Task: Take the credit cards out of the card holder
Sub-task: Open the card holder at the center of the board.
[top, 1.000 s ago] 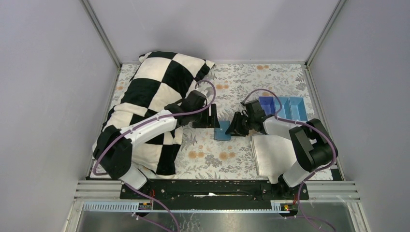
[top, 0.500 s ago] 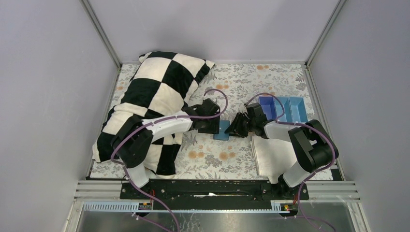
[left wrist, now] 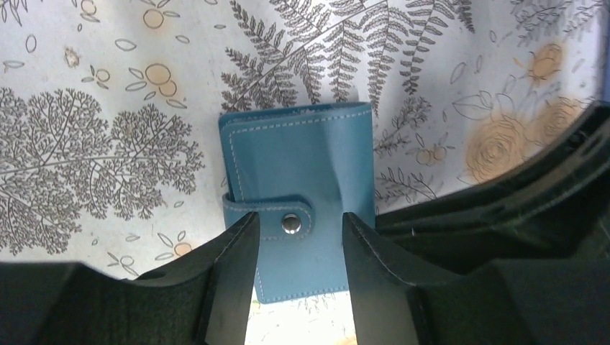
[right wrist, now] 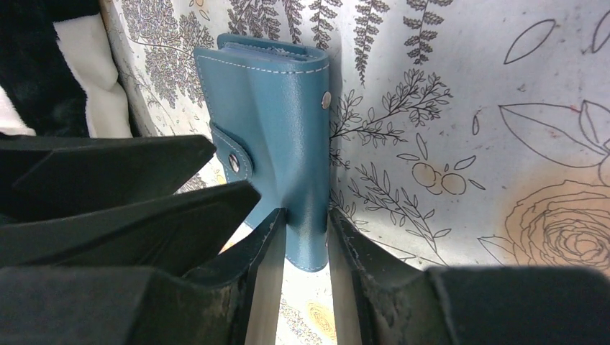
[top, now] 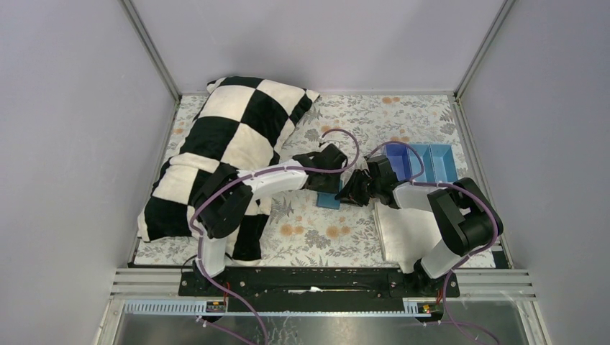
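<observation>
The light-blue card holder lies on the floral cloth at mid-table, its snap strap fastened. My right gripper is shut on the holder's near edge, and the leather buckles between its fingers. My left gripper hovers just over the holder, jaws open and straddling the snap. In the top view the left gripper and right gripper meet over it from opposite sides. The credit cards are hidden inside the holder.
A black-and-white checkered pillow fills the left side, under the left arm. A bright blue compartment tray stands at the right rear. A white folded cloth lies under the right arm.
The left arm has shifted slightly right and come down over the holder, and its jaws have narrowed. The right gripper has stayed on the holder's edge.
</observation>
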`<state>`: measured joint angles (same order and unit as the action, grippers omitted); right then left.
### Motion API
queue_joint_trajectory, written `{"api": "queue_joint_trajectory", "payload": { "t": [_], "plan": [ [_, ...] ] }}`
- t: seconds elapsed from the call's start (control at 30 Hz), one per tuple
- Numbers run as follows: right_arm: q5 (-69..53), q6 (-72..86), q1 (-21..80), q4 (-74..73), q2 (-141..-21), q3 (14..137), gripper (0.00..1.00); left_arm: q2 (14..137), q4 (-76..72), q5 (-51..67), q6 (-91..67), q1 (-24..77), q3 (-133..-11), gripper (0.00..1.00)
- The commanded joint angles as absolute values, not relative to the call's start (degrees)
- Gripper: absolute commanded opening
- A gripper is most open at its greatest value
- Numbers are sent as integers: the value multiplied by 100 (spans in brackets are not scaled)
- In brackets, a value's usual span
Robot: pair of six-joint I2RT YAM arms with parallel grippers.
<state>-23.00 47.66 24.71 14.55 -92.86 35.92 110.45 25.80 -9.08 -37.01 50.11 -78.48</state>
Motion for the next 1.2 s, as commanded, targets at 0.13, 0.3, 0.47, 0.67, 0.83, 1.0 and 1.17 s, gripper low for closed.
{"api": "queue_joint_trajectory", "payload": {
  "t": [0.13,0.3,0.47,0.67,0.83,1.0,1.17],
  "plan": [
    [-2254,4833,2487,1643,-9356,3562,34,11461,2779,-1543,-3541,5215,-8273,46],
    [-2242,4815,2487,1612,-9328,3569,34,11579,2902,-1729,-3564,5215,-8315,34],
    [-2203,4801,2486,1590,-9308,3560,34,11591,2953,-1762,-3532,5220,-8317,24],
    [-2141,4769,2480,1518,-9265,3568,33,11558,3111,-1954,-3393,5219,-8384,0],
    [-2075,4675,2487,1399,-9246,3580,32,11156,3126,-1982,-3243,5133,-8341,0],
    [-1976,4494,2443,1223,-9170,3599,31,10593,3089,-1320,-3095,4801,-8221,0],
    [-1806,4247,2391,760,-8809,3719,41,9897,3030,-962,-2885,4649,-8057,0]
  ]
}}
